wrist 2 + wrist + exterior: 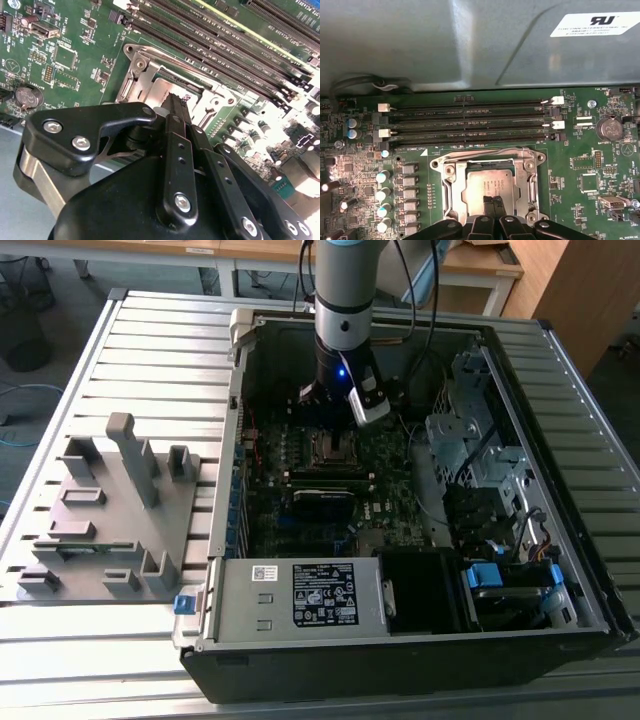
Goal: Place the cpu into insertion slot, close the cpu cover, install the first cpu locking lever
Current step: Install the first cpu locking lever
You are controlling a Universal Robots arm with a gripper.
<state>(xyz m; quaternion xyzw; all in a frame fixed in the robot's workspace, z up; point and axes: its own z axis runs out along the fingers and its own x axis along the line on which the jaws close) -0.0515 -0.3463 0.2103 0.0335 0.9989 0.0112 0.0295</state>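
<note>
The cpu [485, 186] lies flat in the insertion slot [447, 172] on the green motherboard, its dull silver top showing through the square window of the cpu cover [522, 175]. The cover [150, 95] lies low over the socket; a dark gap shows along its edge by the memory slots. My gripper [493, 206] is shut, its two black fingertips pressed together over the cpu's edge, nothing visibly between them. In the second wrist view the fingertips [172, 107] point down at the cover plate. In the exterior view the gripper [338, 430] hangs just over the slot [337, 448] inside the case.
The open computer case [230, 540] lies on a slatted table. Several long black memory slots [470, 122] run beside the socket, and capacitors [384, 192] line another side. A grey fixture [110, 510] stands at the exterior view's left. Drive bays and cables [480, 470] crowd the right.
</note>
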